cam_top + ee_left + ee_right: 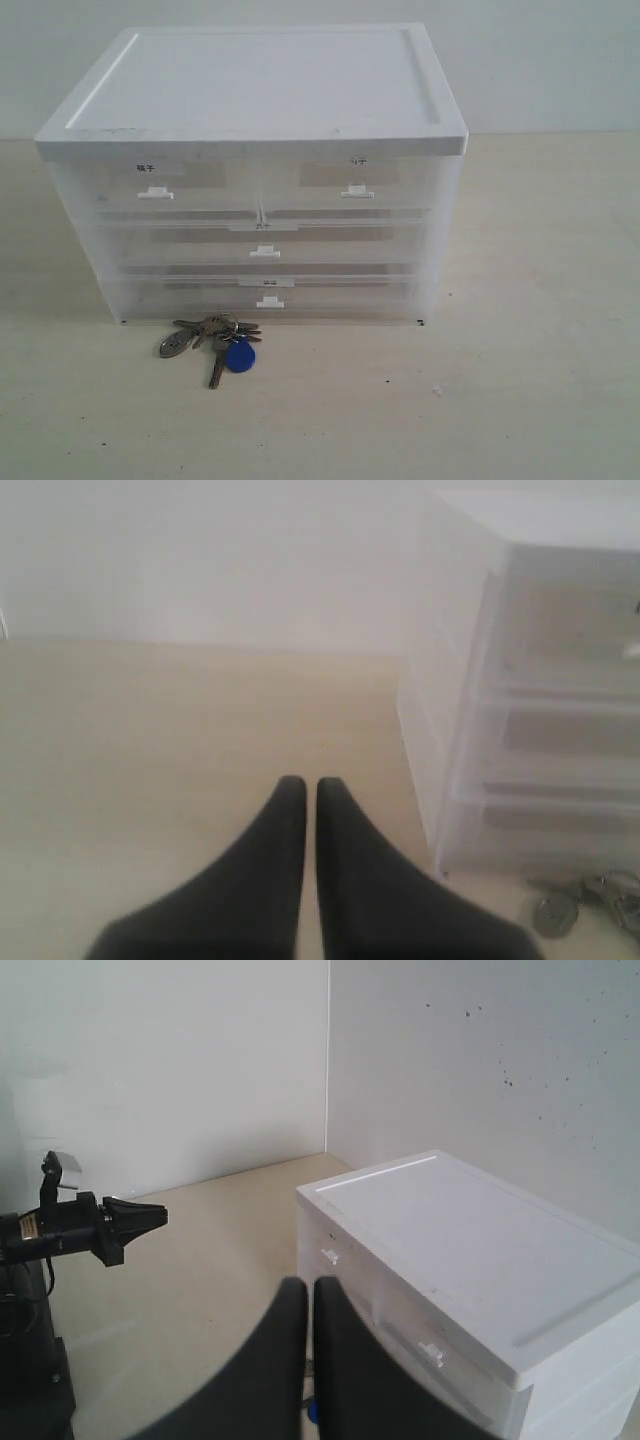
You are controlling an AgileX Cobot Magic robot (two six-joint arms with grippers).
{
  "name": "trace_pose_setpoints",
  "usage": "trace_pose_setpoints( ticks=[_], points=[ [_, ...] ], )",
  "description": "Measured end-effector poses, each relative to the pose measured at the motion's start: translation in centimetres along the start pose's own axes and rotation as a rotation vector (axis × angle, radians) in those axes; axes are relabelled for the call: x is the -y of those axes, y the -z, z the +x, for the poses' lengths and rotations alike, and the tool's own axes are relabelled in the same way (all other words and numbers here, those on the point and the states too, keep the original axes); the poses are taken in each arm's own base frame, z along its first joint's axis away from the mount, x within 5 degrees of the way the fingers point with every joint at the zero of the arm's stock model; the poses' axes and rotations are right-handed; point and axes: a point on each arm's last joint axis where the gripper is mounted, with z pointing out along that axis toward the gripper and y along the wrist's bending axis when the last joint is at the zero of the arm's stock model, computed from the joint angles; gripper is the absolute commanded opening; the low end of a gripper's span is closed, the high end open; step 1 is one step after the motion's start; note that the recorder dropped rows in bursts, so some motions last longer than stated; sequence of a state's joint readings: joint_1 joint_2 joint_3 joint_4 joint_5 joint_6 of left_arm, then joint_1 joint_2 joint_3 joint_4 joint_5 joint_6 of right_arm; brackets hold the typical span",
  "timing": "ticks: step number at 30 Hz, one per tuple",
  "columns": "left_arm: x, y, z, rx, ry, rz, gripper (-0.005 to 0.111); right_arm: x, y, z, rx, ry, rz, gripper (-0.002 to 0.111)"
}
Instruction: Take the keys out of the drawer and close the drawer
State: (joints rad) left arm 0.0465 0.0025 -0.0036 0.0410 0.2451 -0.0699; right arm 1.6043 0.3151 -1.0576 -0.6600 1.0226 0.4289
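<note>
The keys (220, 340), a bunch on a ring with a round blue tag, lie on the table just in front of the cabinet's bottom left. The drawer (357, 190) is the top right half-width one, and it sits flush with the cabinet front, closed. Neither gripper shows in the exterior view. My left gripper (311, 783) is shut and empty, hovering over bare table to the left of the cabinet, with the keys (590, 900) off to its side. My right gripper (308, 1285) is shut and empty high in front of the cabinet, with the drawer's tab handle (432, 1353) beside it.
The white-topped translucent cabinet (250, 80) stands mid-table with all its drawers pushed in. The left arm (100, 1228) shows across the table in the right wrist view. White walls stand behind and beside the cabinet.
</note>
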Motion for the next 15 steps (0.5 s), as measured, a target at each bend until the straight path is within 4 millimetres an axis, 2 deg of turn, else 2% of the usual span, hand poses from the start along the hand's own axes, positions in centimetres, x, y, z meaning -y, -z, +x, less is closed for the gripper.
trace_pose_setpoints(
  ticks=[3, 15],
  points=[
    [-0.03, 0.01, 0.44, -0.048, -0.025, -0.003, 0.005, 0.00, 0.00, 0.00, 0.000, 0.000, 0.000, 0.000],
    [-0.03, 0.01, 0.49, -0.054, -0.036, -0.003, 0.005, 0.00, 0.00, 0.00, 0.000, 0.000, 0.000, 0.000]
  ],
)
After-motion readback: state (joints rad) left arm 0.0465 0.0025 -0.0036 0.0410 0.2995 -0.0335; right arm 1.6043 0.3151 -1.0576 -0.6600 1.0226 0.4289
